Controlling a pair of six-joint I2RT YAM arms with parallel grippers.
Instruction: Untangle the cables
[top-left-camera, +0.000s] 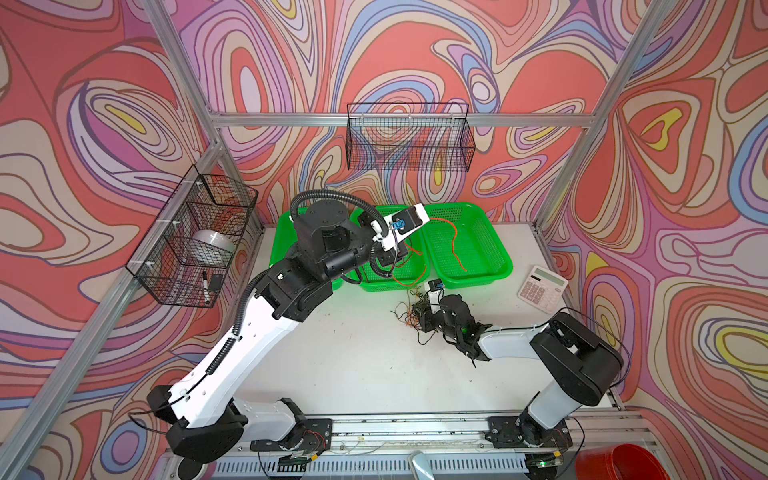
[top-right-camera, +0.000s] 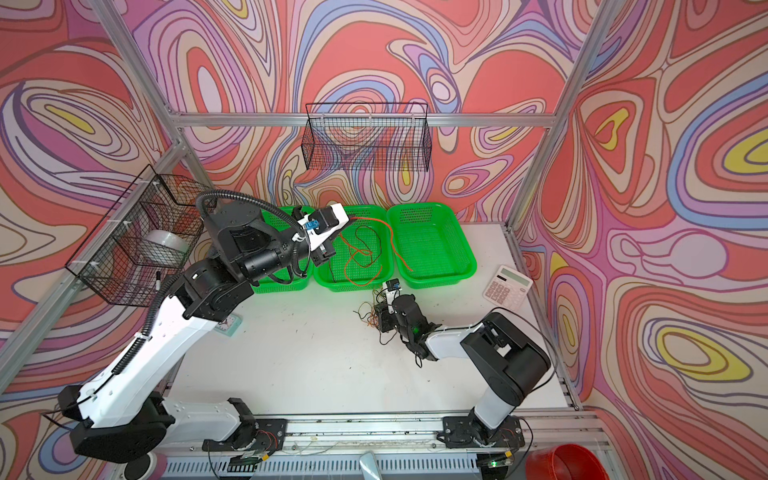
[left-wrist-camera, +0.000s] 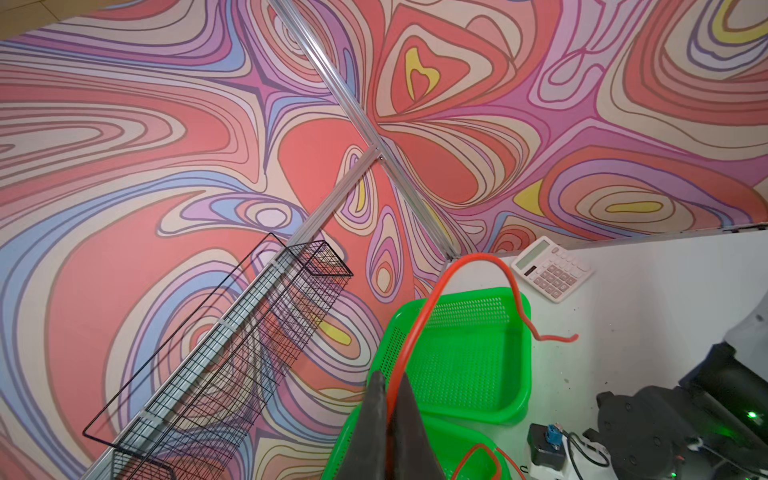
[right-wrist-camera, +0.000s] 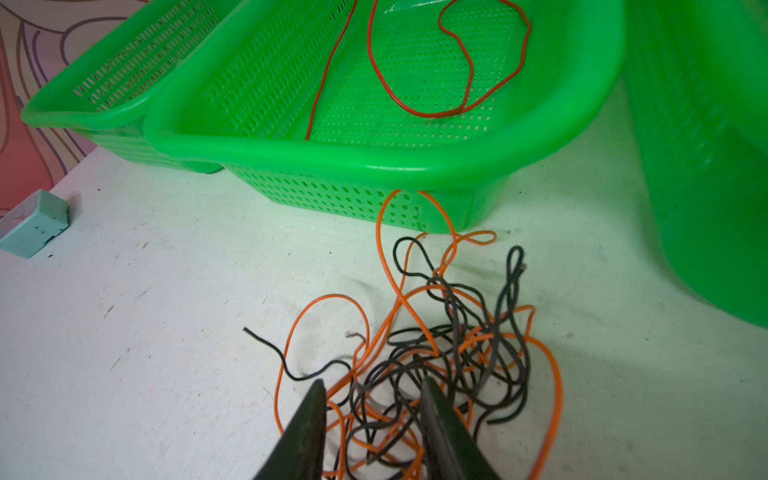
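The cables are thin loose wires. My left gripper (left-wrist-camera: 389, 376) is raised over the green baskets, shut on a red-orange cable (left-wrist-camera: 473, 257) that arcs up from the fingers and hangs free above the right basket (top-left-camera: 500, 259). Both top views show that gripper (top-left-camera: 428, 219) (top-right-camera: 348, 217) half hidden under its camera mount. A tangle of orange and black cables (right-wrist-camera: 457, 345) (top-left-camera: 409, 309) lies on the white table in front of the middle basket (right-wrist-camera: 374, 160). My right gripper (right-wrist-camera: 372, 381) is low over the tangle, open, with strands lying between the fingers. Red-brown cables (top-right-camera: 361, 257) lie in the middle basket.
Three green baskets stand in a row at the back; the left one (top-right-camera: 282, 286) is partly behind my left arm. A calculator (top-left-camera: 542, 286) lies at the right. A small teal box (right-wrist-camera: 35, 222) sits on the left. Wire baskets (top-left-camera: 409, 137) (top-left-camera: 195, 237) hang on the walls. A red bucket (top-left-camera: 619, 461) stands off the table.
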